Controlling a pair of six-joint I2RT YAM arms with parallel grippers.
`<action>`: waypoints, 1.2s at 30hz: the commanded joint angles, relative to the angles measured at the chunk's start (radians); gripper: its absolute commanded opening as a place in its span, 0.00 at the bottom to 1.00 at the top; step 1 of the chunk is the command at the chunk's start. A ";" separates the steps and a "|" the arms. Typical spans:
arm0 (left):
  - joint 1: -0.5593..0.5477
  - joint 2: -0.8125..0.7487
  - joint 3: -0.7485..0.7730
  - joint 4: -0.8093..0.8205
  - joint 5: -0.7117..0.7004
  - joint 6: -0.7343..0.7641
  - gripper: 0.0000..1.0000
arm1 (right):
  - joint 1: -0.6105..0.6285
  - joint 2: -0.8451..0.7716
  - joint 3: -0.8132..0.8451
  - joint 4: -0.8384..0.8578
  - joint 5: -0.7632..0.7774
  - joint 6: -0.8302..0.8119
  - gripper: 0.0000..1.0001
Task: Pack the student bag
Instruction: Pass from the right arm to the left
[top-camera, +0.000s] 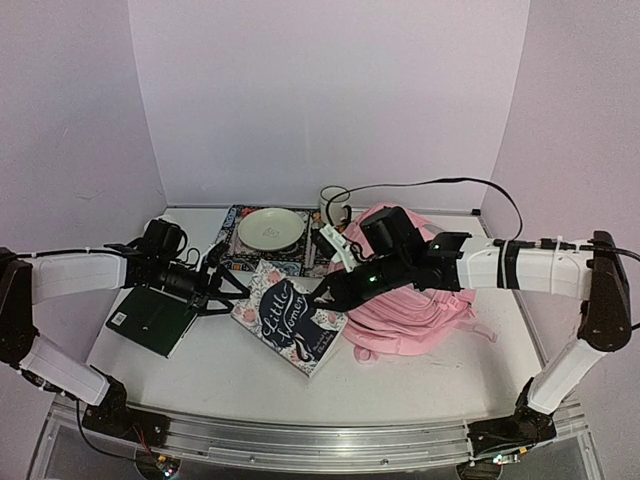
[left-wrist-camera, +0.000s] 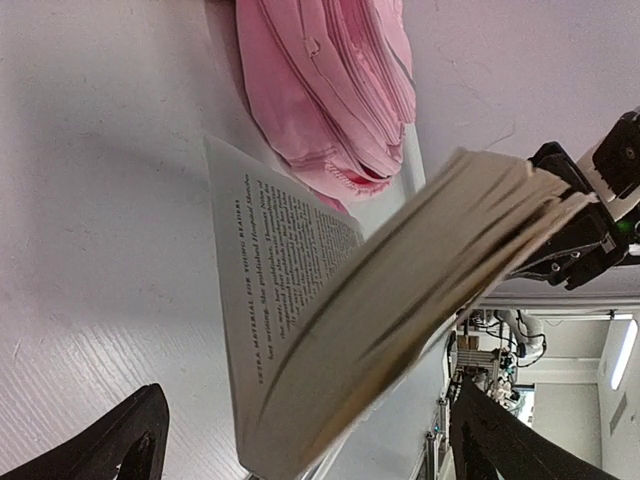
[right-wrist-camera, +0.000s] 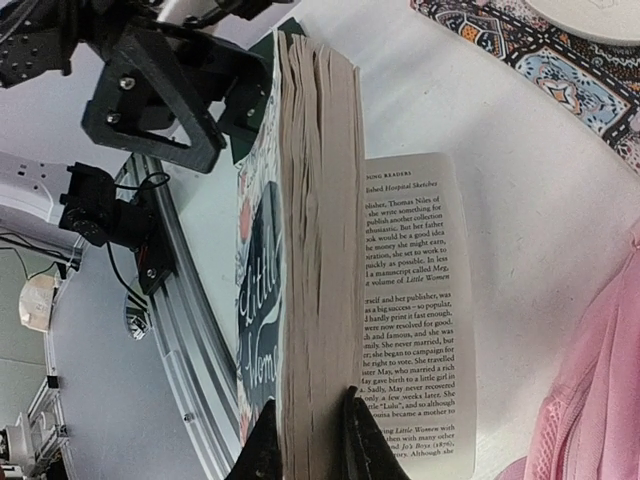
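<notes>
Your right gripper (right-wrist-camera: 315, 432) pinches the page block of the Little Women paperback (right-wrist-camera: 318, 200), jaws nearly closed on its edge. Only the wrist views show one printed leaf (right-wrist-camera: 412, 300) splayed apart from the rest. From above, your left gripper (top-camera: 222, 288) stands wide open, holding nothing, just beside the book's other side, with a green book (top-camera: 150, 320) beneath that arm. The student bag (top-camera: 415, 310) lies slumped on the table's right side, under your right arm.

Student bag (top-camera: 410, 300): soft pink cloth, matt.
Book (right-wrist-camera: 318, 230): paper; page block rough and matt, cover smooth.
Table (left-wrist-camera: 60, 330): white, matt, finely grained.
My right gripper (right-wrist-camera: 310, 435): black matt plastic.
Plate (top-camera: 272, 229): smooth, glossy, near the table's far edge.
</notes>
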 joint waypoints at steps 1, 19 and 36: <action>0.004 0.012 -0.018 0.060 0.075 0.015 0.99 | 0.003 -0.092 0.038 0.089 -0.080 -0.026 0.00; 0.001 -0.099 -0.063 0.286 0.307 -0.115 0.84 | 0.002 -0.003 0.099 0.189 -0.212 0.019 0.00; -0.002 -0.165 -0.041 0.341 0.336 -0.163 0.49 | 0.003 0.123 0.198 0.127 -0.346 -0.018 0.00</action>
